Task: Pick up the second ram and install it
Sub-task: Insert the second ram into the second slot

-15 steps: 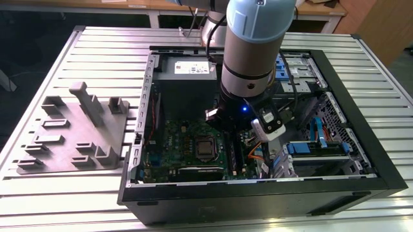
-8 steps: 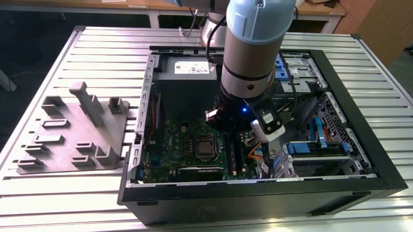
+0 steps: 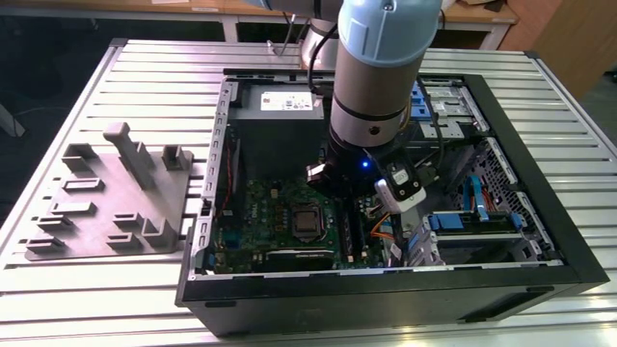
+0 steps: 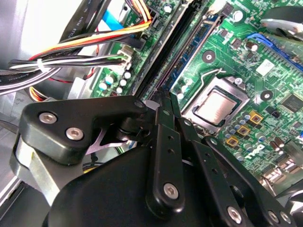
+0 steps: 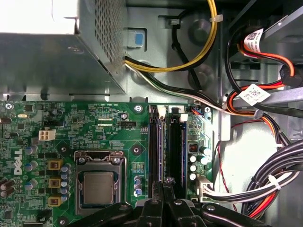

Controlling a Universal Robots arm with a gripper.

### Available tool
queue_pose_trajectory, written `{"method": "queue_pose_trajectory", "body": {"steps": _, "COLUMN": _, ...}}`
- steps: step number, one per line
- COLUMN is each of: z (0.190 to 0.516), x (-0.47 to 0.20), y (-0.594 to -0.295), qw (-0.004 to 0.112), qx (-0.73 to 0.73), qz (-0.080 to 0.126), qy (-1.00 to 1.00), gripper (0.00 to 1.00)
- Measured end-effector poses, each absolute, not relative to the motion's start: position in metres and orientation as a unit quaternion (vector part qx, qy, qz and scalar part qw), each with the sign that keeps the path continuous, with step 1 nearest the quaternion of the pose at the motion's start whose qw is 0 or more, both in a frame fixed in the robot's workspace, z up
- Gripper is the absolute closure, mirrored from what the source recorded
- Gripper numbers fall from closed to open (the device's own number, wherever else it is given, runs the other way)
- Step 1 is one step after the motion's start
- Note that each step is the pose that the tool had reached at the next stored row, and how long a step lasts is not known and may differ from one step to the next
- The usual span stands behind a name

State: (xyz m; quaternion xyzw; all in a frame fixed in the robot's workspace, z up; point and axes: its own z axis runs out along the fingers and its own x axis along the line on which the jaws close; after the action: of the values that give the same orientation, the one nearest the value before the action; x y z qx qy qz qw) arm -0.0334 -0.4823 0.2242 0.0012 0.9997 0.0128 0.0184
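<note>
Your gripper (image 5: pixel 164 185) is clamped on the second ram (image 5: pixel 161 151) at its top edge; light, stiff, brittle, so hold the bare edge mid-length

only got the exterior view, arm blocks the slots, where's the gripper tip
Observer: In both wrist views the gripper is down at the long black memory slots, beside the processor socket.
Operator: see the second ram
Observer: In the second wrist view a thin blue-green edge, likely the second ram, runs along a slot straight ahead of the gripper; seated or not, I cannot tell.
Operator: cables in the way
Observer: In the first wrist view the cable bundle lies beside the slots, not across them.
</note>
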Motion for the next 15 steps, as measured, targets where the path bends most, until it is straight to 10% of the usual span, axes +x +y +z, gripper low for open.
{"method": "queue_pose_trajectory", "body": {"steps": 15, "z": 0.2261, "x": -0.0333, "y": -0.4823, "qw": 0.019, "qx": 0.013, "qz": 0.013, "qy": 1.000, "gripper": 0.89}}
